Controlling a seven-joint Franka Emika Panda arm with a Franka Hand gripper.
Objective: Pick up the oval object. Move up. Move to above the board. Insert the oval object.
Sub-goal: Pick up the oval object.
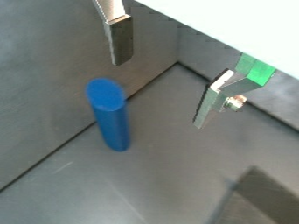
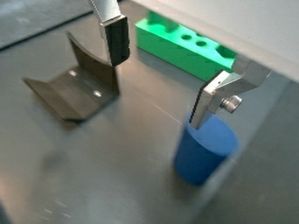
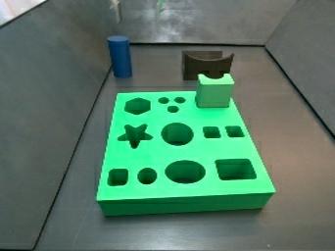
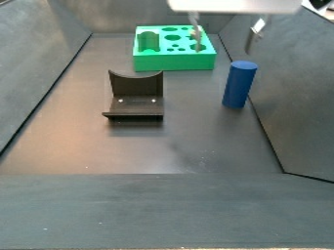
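In a side view, the blue oval object (image 3: 119,56) is seen standing upright on the dark bench (image 3: 59,147) near the far left wall, well apart from the board (image 3: 183,149), which lies flat toward the middle. Star, hexagon, circle, square and oval holes are cut into the board's top, and a small light green block (image 3: 216,90) is set on its far right part. Just behind that block a dark brown arch block (image 3: 206,64) is placed on the bench. In the opposite side view the arch block (image 4: 133,96) is found on the left, the board (image 4: 175,48) further back, and the oval object (image 4: 237,84) on the right, close to the right wall; the gripper (image 4: 222,27) is seen at the top edge, above and behind the oval object, with its fingers and part of its body in view. In a wrist view the gripper (image 1: 163,77) is shown with its jaws spread apart and nothing between them; the oval object (image 1: 110,114) stands beside the gap, untouched by either plate. In the second wrist view the gripper (image 2: 163,74) is again open-jawed, the oval object (image 2: 205,152) being seen just beside one finger (image 2: 212,99), while the arch block (image 2: 76,80) and the board (image 2: 184,45) lie beyond.
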